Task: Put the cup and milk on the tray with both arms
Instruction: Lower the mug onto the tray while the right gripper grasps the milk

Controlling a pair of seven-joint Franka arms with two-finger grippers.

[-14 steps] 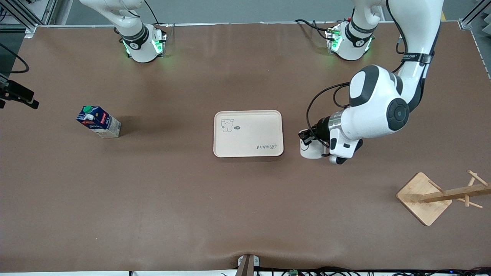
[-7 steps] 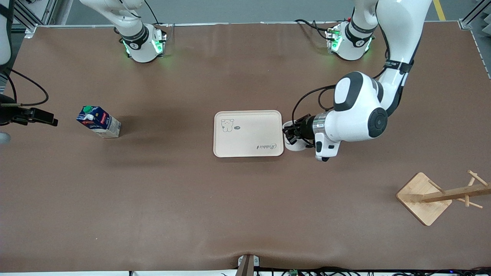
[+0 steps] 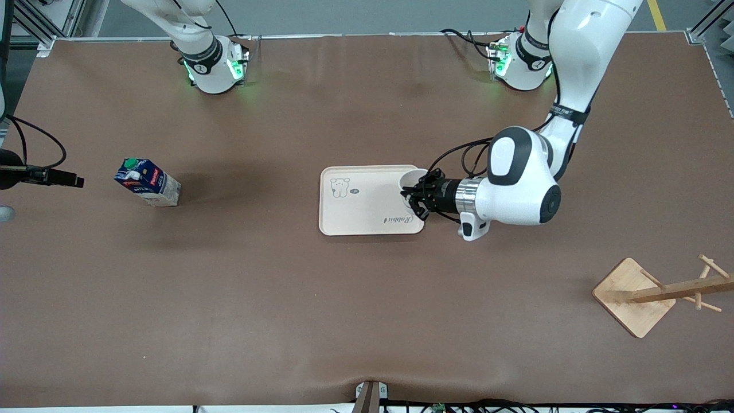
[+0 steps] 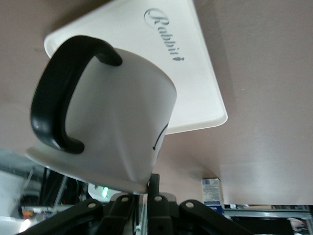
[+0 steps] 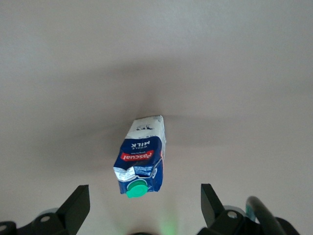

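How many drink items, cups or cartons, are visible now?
2. The cup, held by the left gripper, is over the tray. The milk stands on the table toward the right arm's end.

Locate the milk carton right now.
Front view: milk carton stands on the table toward the right arm's end, well apart from the tray; the open right gripper is above it.
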